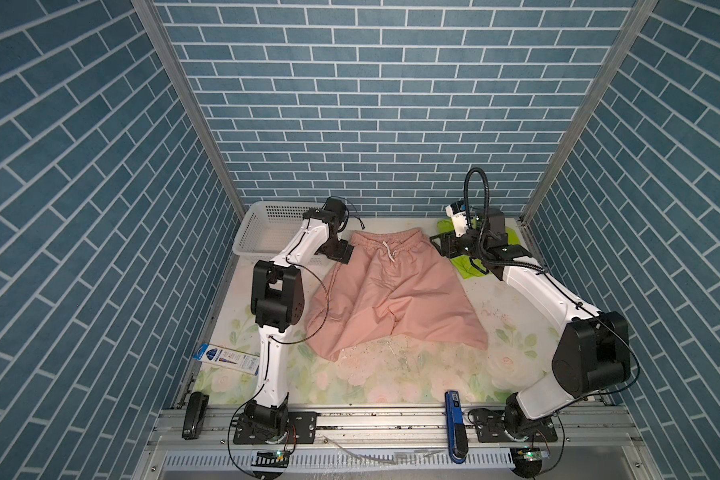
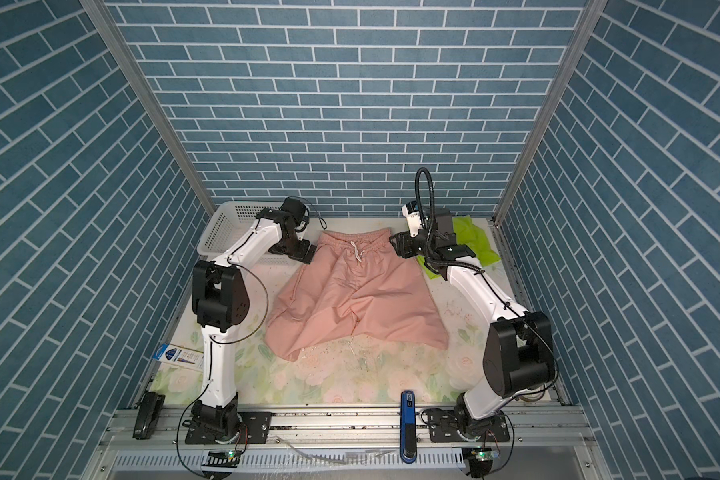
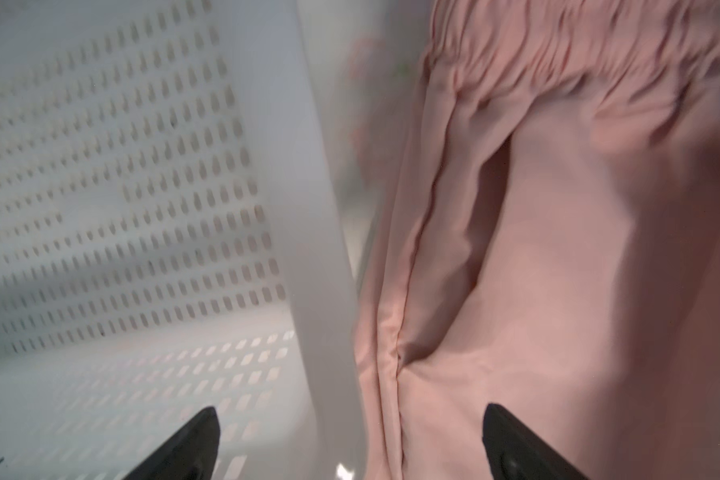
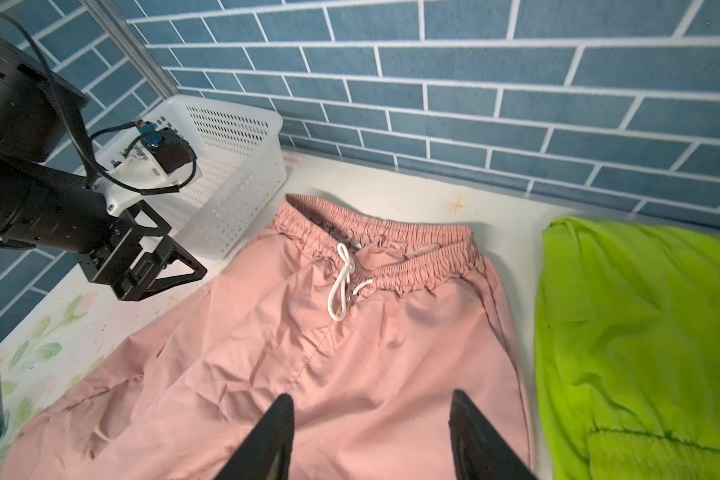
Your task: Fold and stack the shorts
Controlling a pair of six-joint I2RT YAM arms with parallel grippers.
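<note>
The surface [image 1: 391, 376] is pale, printed with faded roses and leaves, and carries dark specks just in front of the pink shorts [image 1: 391, 291]. These lie spread open in its middle, waistband at the far end and white drawstring on top. A white perforated basket [image 1: 258, 232] stands just left of their waistband. The green shorts [image 1: 465, 268] lie just right of it. A blue-and-white box [image 1: 225, 357] lies to their front left, at the surface's edge.

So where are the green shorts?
In both top views the lime-green shorts lie at the far right corner of the table, beside the pink shorts, partly hidden under the right arm.
</note>
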